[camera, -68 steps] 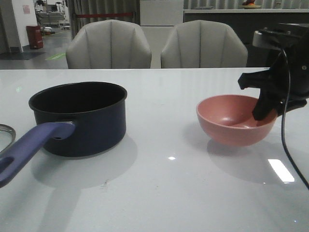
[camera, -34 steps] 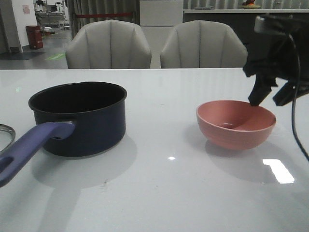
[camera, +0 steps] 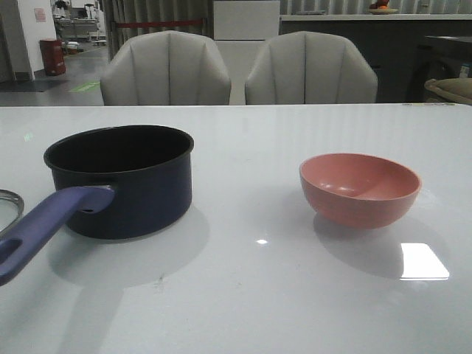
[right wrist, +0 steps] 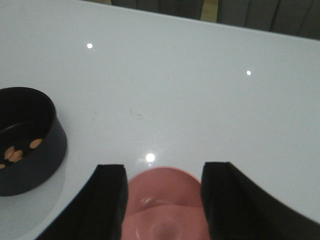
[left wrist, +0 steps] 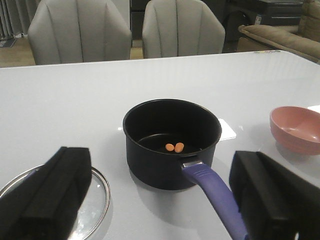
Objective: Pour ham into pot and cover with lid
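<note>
The dark navy pot point(camera: 125, 184) stands on the left of the white table, its purplish-blue handle point(camera: 44, 228) reaching toward me. The left wrist view shows small orange bits of ham point(left wrist: 175, 147) on the pot's point(left wrist: 150, 160) black bottom; the right wrist view shows ham point(right wrist: 20, 150) there too. The glass lid point(left wrist: 95, 192) lies flat beside the pot, only its rim point(camera: 16, 198) showing in the front view. My left gripper point(left wrist: 161, 167) hangs open above the handle, holding nothing. My right gripper point(right wrist: 165, 172) is open above the pink bowl point(right wrist: 167, 205), apart from it.
The pink bowl point(camera: 360, 188) sits upright on the right side of the table and looks empty. Two grey chairs point(camera: 236, 70) stand behind the table's far edge. Neither arm shows in the front view.
My right gripper let go of the bowl's rim, rose up and to the right, and left the front view. The bowl has settled level on the table. Pot and lid are unmoved.
</note>
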### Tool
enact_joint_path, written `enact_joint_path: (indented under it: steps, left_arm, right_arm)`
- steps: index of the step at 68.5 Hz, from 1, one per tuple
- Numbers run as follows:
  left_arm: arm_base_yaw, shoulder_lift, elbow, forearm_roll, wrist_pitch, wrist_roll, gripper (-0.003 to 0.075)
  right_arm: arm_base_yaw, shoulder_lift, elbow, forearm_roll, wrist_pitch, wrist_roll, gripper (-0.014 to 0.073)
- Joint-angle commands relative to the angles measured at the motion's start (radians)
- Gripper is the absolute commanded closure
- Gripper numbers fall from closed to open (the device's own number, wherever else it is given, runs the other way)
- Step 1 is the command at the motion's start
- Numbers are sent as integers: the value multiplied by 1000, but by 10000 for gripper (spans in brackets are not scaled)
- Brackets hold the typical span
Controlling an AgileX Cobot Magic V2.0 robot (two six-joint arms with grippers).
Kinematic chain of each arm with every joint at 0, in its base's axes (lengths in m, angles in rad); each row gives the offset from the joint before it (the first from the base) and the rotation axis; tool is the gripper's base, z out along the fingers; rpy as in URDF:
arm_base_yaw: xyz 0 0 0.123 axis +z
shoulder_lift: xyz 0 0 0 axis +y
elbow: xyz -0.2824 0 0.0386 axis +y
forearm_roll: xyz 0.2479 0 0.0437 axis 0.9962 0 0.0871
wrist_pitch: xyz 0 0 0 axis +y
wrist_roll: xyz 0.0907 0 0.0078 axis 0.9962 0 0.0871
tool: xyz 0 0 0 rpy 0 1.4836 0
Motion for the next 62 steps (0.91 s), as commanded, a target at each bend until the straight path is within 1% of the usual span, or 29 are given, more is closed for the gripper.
enact_joint_path:
  steps: [1, 17, 31, 43, 54, 58, 60, 61, 62]
  left_arm:
    - [-5, 8, -26, -15, -93, 0, 118]
    - [-5, 8, -26, -15, -93, 0, 118]
    - [-5, 8, -25, -15, -93, 0, 118]
    - [-5, 8, -19, -15, -91, 0, 118]
    - [-5, 8, -19, -15, -87, 0, 118]
    - [-5, 8, -19, -15, -87, 0, 118]
    - [-5, 8, -19, -15, -87, 0, 118]
    - [-5, 8, -19, -15, -87, 0, 118]
    - [-5, 8, -19, -15, -87, 0, 118]
  right_arm:
    - [21, -114, 52, -3, -118, -14, 141]
    - [21, -350, 290, 3, -205, -14, 141]
    - [21, -584, 471, 6, -217, -14, 141]
    - [21, -778, 578, 5, -214, -14, 141]
    - [21, -842, 644, 5, -208, -14, 141]
    - [21, -842, 655, 5, -209, -14, 165]
    - [21, -842, 657, 5, -209, -14, 195]
    - [21, -842, 657, 5, -209, -14, 237]
    - [20, -842, 657, 5, -209, -14, 249]
